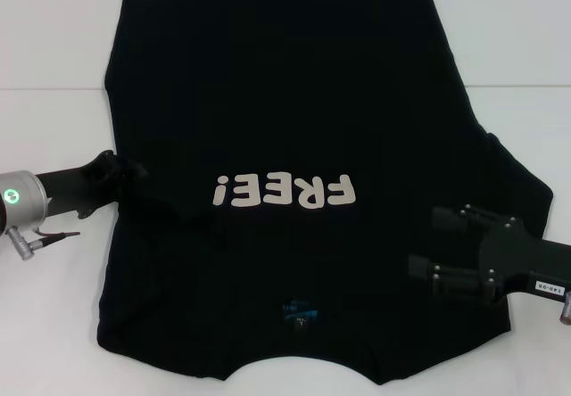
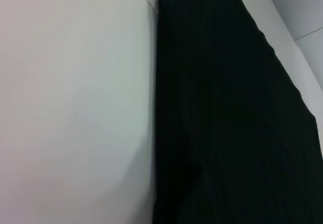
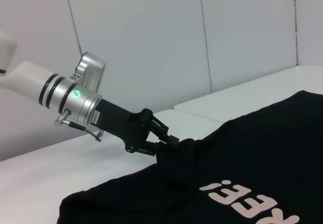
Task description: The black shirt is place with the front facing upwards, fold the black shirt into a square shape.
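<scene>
The left claw point(image 1: 125, 171) is closing on a pinch of cloth at the left edge of the black shirt point(image 1: 294, 128), about level with the lettering. In the right wrist view the left claw point(image 3: 169, 141) has its fingers still apart at a bunched ridge of fabric that stands a little off the worktop point(image 3: 101, 168). The left sleeve is not spread out; that side of the shirt ends in a fairly straight edge.

The right claw point(image 1: 426, 243) is over the shirt's right part, near the collar end, with its two fingers spread well apart and nothing between them. Whether it touches the cloth cannot be told.

The black shirt lies flat, front up, across the middle of the white worktop point(image 1: 53, 57). Its long axis runs away from the robot: the collar with the small blue neck label point(image 1: 297, 311) is at the near edge, the hem at the far edge. The cream "FREE!" lettering point(image 1: 285, 191) reads upside down from the head camera. The right sleeve spreads outward beneath the right arm.

The left wrist view shows only a black edge of the shirt point(image 2: 227, 123) against the pale worktop point(image 2: 75, 108).
</scene>
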You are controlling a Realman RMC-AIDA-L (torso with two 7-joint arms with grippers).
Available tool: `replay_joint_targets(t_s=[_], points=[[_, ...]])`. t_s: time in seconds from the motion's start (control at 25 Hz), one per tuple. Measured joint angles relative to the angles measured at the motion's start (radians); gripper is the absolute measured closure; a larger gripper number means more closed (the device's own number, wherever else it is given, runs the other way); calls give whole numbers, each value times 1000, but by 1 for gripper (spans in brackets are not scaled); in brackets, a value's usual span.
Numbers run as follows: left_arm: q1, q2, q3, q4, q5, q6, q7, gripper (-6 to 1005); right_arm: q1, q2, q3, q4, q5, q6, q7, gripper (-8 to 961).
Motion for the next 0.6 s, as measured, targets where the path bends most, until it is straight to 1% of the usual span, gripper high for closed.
replay_joint_targets(t_s=[0.16, 0.32, 0.56, 0.6], points=[[-5, -3, -2, 5, -1, -1, 9, 687, 0, 0, 0, 0, 0, 0, 0, 42], [-17, -16, -3, 29, -2, -1, 18, 775, 0, 0, 0, 1, 0, 0, 1, 42], [-42, -31, -4, 53, -13, 0, 33, 953, 0, 0, 0, 2, 0, 0, 9, 42], [-50, -33, -4, 53, -16, 0, 37, 951, 0, 0, 0, 2, 0, 0, 9, 42]])
